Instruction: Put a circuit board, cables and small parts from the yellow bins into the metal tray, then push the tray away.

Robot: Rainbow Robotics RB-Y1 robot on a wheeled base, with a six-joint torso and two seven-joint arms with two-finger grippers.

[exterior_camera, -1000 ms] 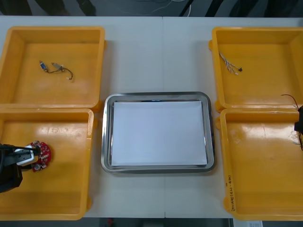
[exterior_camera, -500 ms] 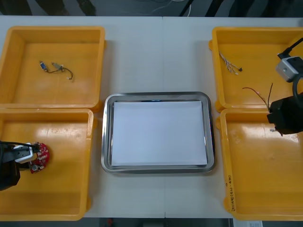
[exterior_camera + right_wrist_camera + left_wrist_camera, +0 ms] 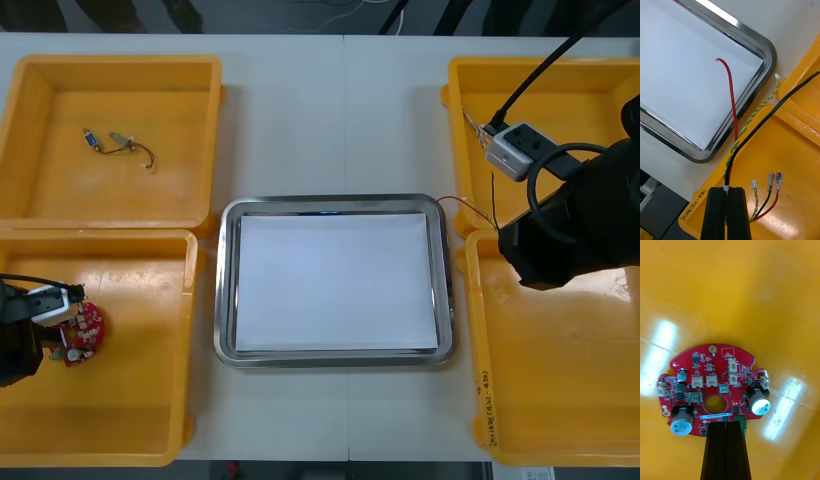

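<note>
Table [image 3: 340, 120]: right claw's [image 3: 727, 190] cable [image 3: 732, 98] reached tray [image 3: 330, 203].

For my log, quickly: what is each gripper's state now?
Left gripper: shut and empty over the circuit board, in the near left bin.
Right gripper: shut on the red and yellow cable, beside the metal tray.

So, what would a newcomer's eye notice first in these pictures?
Probably the right claw, shut on a bundle of cables, red, black and yellow-green, above the near right yellow bin, with one red end reaching over the metal tray. Next, the left claw, shut and empty over the edge of the round red circuit board in the near left yellow bin.
</note>
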